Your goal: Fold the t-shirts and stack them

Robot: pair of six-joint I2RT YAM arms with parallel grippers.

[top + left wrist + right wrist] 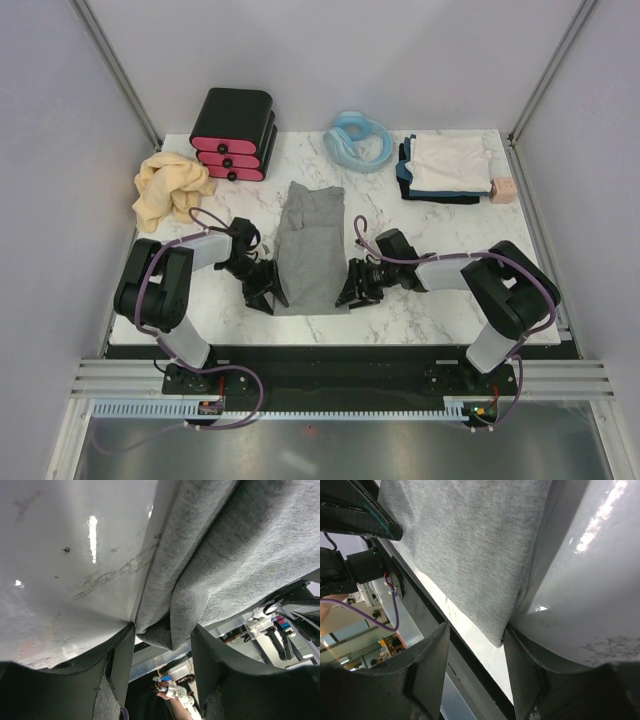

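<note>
A heather-grey t-shirt (310, 250) lies flat in the middle of the bench (420, 300), folded into a long narrow strip running front to back. A tan-yellow one (170, 190) sits crumpled at the left rear. At the right rear, a whitish shirt (450, 163) lies folded atop dark ones (404, 175).

Black left claw (268, 292), right claw (352, 288); white links (205, 248), purple cables (208, 212)

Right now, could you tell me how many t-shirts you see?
4 at least: grey t-shirt at centre; tan t-shirt crumpled at left; white t-shirt atop a dark t-shirt at right. More may hide beneath.
</note>
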